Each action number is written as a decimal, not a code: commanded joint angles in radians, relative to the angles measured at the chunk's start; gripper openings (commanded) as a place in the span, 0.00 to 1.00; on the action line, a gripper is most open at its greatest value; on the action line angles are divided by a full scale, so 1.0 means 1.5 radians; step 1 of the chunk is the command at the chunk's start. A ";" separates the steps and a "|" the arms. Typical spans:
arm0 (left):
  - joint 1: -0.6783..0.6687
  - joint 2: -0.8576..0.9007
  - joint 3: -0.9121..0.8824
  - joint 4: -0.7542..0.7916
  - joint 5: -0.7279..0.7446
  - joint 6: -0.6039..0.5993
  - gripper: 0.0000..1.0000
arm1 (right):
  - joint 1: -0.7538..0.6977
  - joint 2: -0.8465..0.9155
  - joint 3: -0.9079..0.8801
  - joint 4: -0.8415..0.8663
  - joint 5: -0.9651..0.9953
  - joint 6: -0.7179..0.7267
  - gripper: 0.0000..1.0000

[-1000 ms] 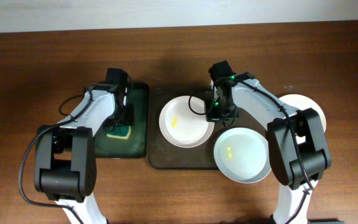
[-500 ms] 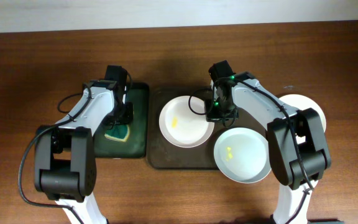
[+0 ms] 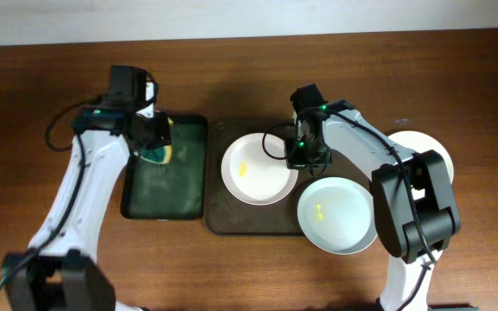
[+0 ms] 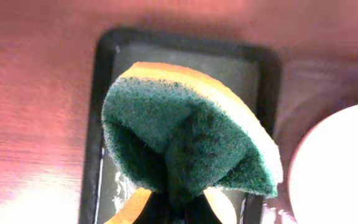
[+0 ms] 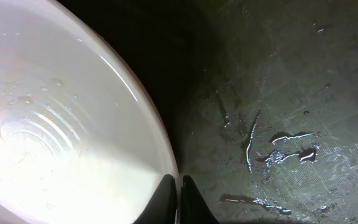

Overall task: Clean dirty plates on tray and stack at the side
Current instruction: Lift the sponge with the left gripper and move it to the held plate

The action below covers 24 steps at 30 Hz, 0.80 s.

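At far left, bare brown wooden table [image 3: 7,173], with free wood on the outer side of the left arm and along the far edge.

Next, the narrow dark green tray [image 3: 167,186] with a raised rim, most of its wet floor uncovered. Over its far left corner, the left gripper [image 3: 156,145], fingers pressed together on a sponge [image 3: 156,155] of yellow foam with a dark green scouring face. In the left wrist view, the sponge [image 4: 185,137] folded in two, green face outward, pinched at the fold by the gripper [image 4: 179,214]. It is held clear of the tray floor.

Only a thin strip of table between the green tray and the large dark brown rectangular tray [image 3: 232,218] with rounded corners. On its left half, the first plate [image 3: 262,181], round, white and shallow, with a small yellow smear left of centre. Little room to the tray's left rim, a bit more to the far rim.

At this plate's right edge, the right gripper [image 3: 299,161], fingers almost shut with the thin rim between them. In the right wrist view, the gripper [image 5: 178,196] on both sides of the white edge of the plate [image 5: 55,124], and the wet textured floor of the tray [image 5: 278,124] open on the right.

Right and nearer, the second plate [image 3: 344,220], same kind, also smeared yellow. Reaches out over the brown tray's near right corner, its rim just beside the first plate.

Farthest right, the third plate [image 3: 409,140], on the table off the tray, partly hidden by the right arm. Bare wood in front of both trays, between the arm bases.
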 commanded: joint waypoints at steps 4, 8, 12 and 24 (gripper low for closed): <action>0.001 -0.091 0.012 0.033 -0.028 -0.004 0.00 | -0.002 0.010 -0.010 0.000 0.004 0.003 0.04; 0.001 -0.090 0.003 0.044 -0.026 -0.006 0.00 | -0.002 0.010 -0.010 0.000 0.004 0.003 0.04; 0.001 -0.090 0.001 0.046 -0.026 -0.006 0.00 | -0.002 0.010 -0.010 0.000 0.004 0.003 0.04; 0.001 -0.090 0.001 0.046 -0.006 -0.006 0.00 | -0.002 0.010 -0.010 0.000 0.004 0.003 0.04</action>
